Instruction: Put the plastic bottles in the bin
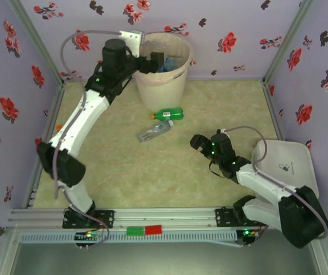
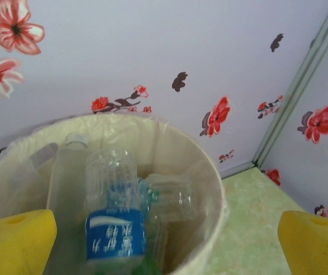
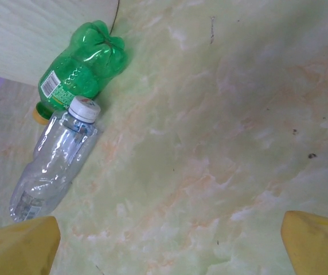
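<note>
Two plastic bottles lie on the desk [image 1: 233,109] just in front of the bin [image 1: 163,86]: a green bottle [image 1: 168,114] with a yellow cap and, just beside it, a clear bottle [image 1: 154,132] with a white cap. Both rest on their sides, not yet collected. Several more crushed clear bottles, among them a blue-labelled bottle [image 2: 115,235], are piled inside the lined bin, where the task wants them. The left jaws hang over the bin's mouth, spread wide and holding nothing. The right jaws hover above bare desk near the two loose bottles, likewise wide apart and empty, probably placed to reach for one.
</note>
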`<action>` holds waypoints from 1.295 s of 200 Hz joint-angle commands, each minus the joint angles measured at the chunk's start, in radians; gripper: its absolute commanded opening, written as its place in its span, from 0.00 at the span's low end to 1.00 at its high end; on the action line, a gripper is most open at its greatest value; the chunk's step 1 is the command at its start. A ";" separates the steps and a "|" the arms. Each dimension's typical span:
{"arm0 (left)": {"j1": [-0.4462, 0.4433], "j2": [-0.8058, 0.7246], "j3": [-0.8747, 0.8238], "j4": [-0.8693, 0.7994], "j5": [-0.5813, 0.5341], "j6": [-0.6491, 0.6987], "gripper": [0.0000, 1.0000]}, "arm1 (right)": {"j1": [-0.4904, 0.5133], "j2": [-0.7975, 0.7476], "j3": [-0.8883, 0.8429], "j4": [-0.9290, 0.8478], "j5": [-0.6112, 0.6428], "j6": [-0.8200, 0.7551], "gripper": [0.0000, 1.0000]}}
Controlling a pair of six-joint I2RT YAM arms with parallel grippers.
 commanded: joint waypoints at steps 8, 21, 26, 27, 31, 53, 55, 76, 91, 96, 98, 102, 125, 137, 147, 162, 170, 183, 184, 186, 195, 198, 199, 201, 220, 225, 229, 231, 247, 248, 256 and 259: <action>0.023 -0.123 -0.271 0.138 -0.008 -0.035 1.00 | 0.058 0.100 0.099 0.067 0.049 0.071 1.00; 0.039 -0.189 -0.404 0.167 -0.012 -0.080 1.00 | 0.103 0.157 0.145 0.055 0.094 0.082 1.00; 0.045 -0.213 -0.455 0.181 -0.013 -0.101 1.00 | 0.123 0.182 0.163 0.056 0.105 0.084 1.00; 0.047 -0.217 -0.466 0.184 -0.013 -0.105 1.00 | 0.127 0.187 0.166 0.056 0.108 0.084 1.00; 0.053 -0.234 -0.508 0.192 -0.014 -0.123 1.00 | 0.142 0.206 0.179 0.056 0.117 0.085 1.00; 0.090 -0.312 -0.713 0.246 -0.011 -0.230 1.00 | 0.204 0.321 0.257 0.066 0.148 0.141 0.99; 0.093 -0.318 -0.725 0.250 -0.010 -0.237 1.00 | 0.208 0.334 0.263 0.073 0.147 0.143 1.00; 0.127 -0.369 -0.888 0.318 -0.011 -0.308 1.00 | 0.241 0.454 0.346 0.099 0.139 0.187 1.00; 0.144 -0.371 -0.954 0.351 -0.001 -0.322 1.00 | 0.257 0.515 0.383 0.142 0.125 0.199 1.00; 0.147 -0.364 -0.963 0.348 0.000 -0.318 1.00 | 0.258 0.529 0.390 0.158 0.119 0.202 0.99; 0.147 -0.360 -0.965 0.346 0.000 -0.316 1.00 | 0.259 0.534 0.393 0.163 0.115 0.205 1.00; 0.147 -0.351 -0.968 0.344 0.005 -0.312 1.00 | 0.259 0.545 0.397 0.173 0.107 0.210 1.00; 0.148 -0.278 -0.982 0.358 0.054 -0.302 1.00 | 0.258 0.578 0.432 0.183 0.073 0.176 1.00; 0.148 -0.226 -0.971 0.365 0.100 -0.303 1.00 | 0.256 0.579 0.444 0.144 0.079 0.163 1.00; 0.148 -0.178 -0.947 0.354 0.150 -0.297 1.00 | 0.251 0.570 0.440 0.128 0.079 0.149 1.00; 0.146 -0.097 -0.897 0.322 0.219 -0.282 1.00 | 0.238 0.542 0.424 0.119 0.080 0.123 1.00; 0.141 -0.057 -0.860 0.283 0.240 -0.265 0.99 | 0.225 0.526 0.416 0.111 0.077 0.103 1.00; 0.127 -0.007 -0.805 0.210 0.247 -0.220 1.00 | 0.201 0.494 0.408 0.087 0.067 0.072 1.00; 0.126 -0.005 -0.801 0.205 0.247 -0.215 1.00 | 0.200 0.492 0.407 0.086 0.066 0.069 0.99; 0.123 0.002 -0.794 0.198 0.247 -0.207 1.00 | 0.196 0.487 0.405 0.083 0.064 0.063 1.00; 0.110 0.020 -0.775 0.177 0.245 -0.175 1.00 | 0.179 0.463 0.401 0.061 0.062 0.038 1.00; 0.104 0.024 -0.769 0.169 0.243 -0.164 1.00 | 0.175 0.457 0.399 0.052 0.063 0.028 1.00; 0.103 0.026 -0.768 0.167 0.241 -0.162 1.00 | 0.173 0.454 0.398 0.049 0.063 0.027 1.00; 0.101 0.028 -0.764 0.162 0.238 -0.155 1.00 | 0.170 0.446 0.396 0.045 0.065 0.020 1.00; 0.069 0.047 -0.727 0.097 0.210 -0.094 1.00 | 0.150 0.396 0.388 -0.011 0.091 -0.036 1.00; 0.062 0.052 -0.721 0.087 0.205 -0.079 0.99 | 0.147 0.384 0.385 -0.024 0.100 -0.047 1.00; 0.055 0.058 -0.715 0.078 0.204 -0.069 1.00 | 0.145 0.374 0.384 -0.035 0.105 -0.057 1.00; 0.051 0.059 -0.712 0.074 0.203 -0.064 0.99 | 0.143 0.370 0.383 -0.039 0.108 -0.061 1.00; 0.025 0.084 -0.678 0.012 0.178 -0.013 0.99 | 0.135 0.340 0.376 -0.071 0.123 -0.087 1.00; 0.023 0.086 -0.676 0.008 0.176 -0.009 1.00 | 0.135 0.338 0.376 -0.073 0.124 -0.088 1.00; 0.009 0.100 -0.658 -0.024 0.148 0.017 0.99 | 0.131 0.325 0.374 -0.087 0.130 -0.100 1.00; 0.005 0.106 -0.649 -0.037 0.136 0.026 1.00 | 0.132 0.319 0.373 -0.093 0.133 -0.105 1.00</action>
